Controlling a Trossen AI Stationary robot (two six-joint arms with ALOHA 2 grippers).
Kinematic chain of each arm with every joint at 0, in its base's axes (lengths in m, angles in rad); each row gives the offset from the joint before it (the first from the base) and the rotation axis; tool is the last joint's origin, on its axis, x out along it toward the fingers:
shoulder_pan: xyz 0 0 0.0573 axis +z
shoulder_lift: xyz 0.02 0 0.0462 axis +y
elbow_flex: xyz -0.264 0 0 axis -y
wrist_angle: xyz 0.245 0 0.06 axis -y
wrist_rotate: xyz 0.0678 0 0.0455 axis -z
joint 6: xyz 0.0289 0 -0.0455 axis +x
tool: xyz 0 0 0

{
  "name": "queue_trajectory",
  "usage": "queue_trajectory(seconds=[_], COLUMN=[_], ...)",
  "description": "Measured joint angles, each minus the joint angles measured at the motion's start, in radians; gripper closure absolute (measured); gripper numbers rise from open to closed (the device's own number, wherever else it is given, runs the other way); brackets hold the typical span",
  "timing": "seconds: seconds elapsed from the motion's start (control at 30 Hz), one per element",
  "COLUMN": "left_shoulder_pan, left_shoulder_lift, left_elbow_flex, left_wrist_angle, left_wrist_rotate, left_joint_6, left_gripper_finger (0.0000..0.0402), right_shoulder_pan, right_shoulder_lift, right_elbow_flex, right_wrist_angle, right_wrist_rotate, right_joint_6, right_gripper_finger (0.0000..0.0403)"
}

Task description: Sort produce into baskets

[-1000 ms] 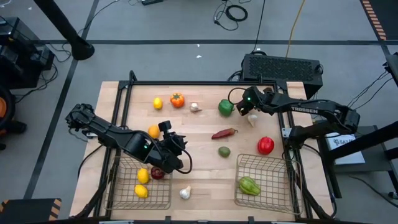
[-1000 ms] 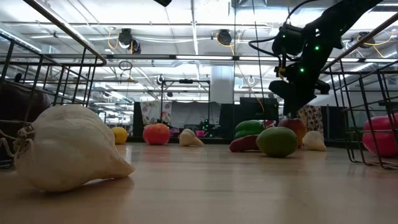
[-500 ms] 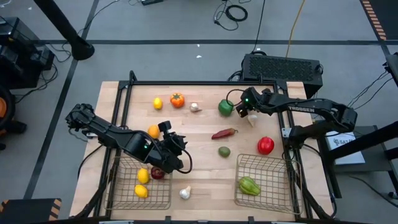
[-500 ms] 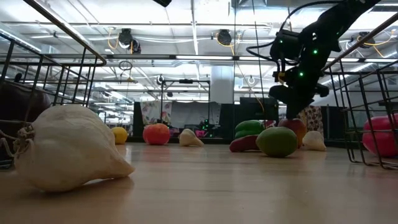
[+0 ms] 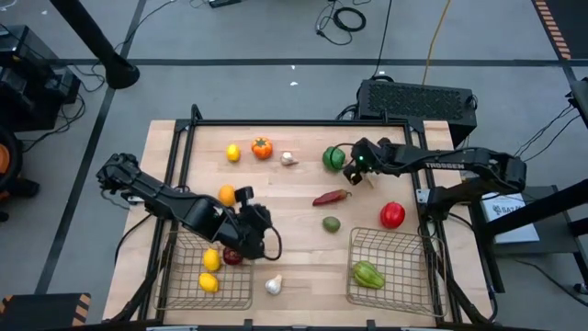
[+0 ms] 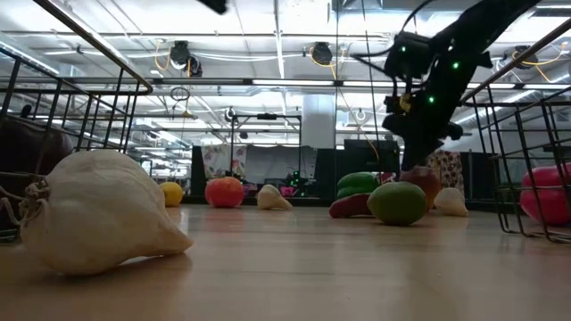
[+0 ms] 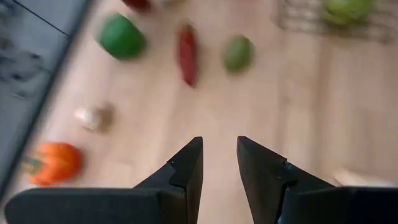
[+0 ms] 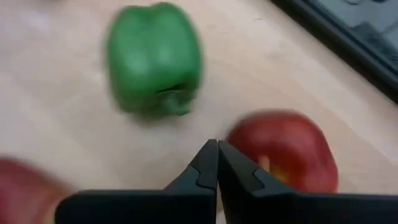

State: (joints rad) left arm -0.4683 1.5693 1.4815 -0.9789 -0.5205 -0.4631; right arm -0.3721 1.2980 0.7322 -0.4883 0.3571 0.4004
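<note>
The right gripper (image 5: 352, 166) hovers just beside the green pepper (image 5: 333, 158) at the far side of the table (image 5: 303, 267), and its fingers (image 8: 208, 163) are pressed together on nothing. In the right wrist view a red apple (image 8: 286, 149) lies right at the fingertips, nearer than the pepper. Closed like this, the fingers cannot take either piece; lowered now, they would likely nudge the pepper or roll the apple away.

The left gripper (image 5: 257, 221) hangs on the far side of the left basket (image 5: 179, 285), its fingers (image 7: 186, 168) slightly parted and empty. That basket holds two lemons (image 5: 210, 271) and a dark red piece. The right basket (image 5: 418, 285) holds one green pepper. A chili (image 5: 331, 197), the green pepper and three garlic bulbs still lie loose, so a careless sweep could scatter them.
</note>
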Motion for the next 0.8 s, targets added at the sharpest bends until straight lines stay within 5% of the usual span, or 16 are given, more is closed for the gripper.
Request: queue_trajectory(seconds=[0.57, 0.8], left_shoulder_pan=[-0.051, -0.051], left_shoulder_lift=[-0.001, -0.001], left_elbow_flex=[0.0, 0.0], left_wrist_angle=[-0.041, -0.041], left_wrist_rotate=[0.003, -0.005], left_joint_6=[-0.029, -0.029], left_gripper_finger=[0.0295, 0.0295], right_shoulder_pan=[0.132, 0.187], right_shoulder_lift=[-0.066, -0.066], right_elbow_flex=[0.118, 0.117], right_wrist_angle=[-0.274, -0.323], right_wrist_rotate=[0.007, -0.02], right_joint_6=[0.071, -0.045], right_gripper_finger=[0.0401, 0.0358])
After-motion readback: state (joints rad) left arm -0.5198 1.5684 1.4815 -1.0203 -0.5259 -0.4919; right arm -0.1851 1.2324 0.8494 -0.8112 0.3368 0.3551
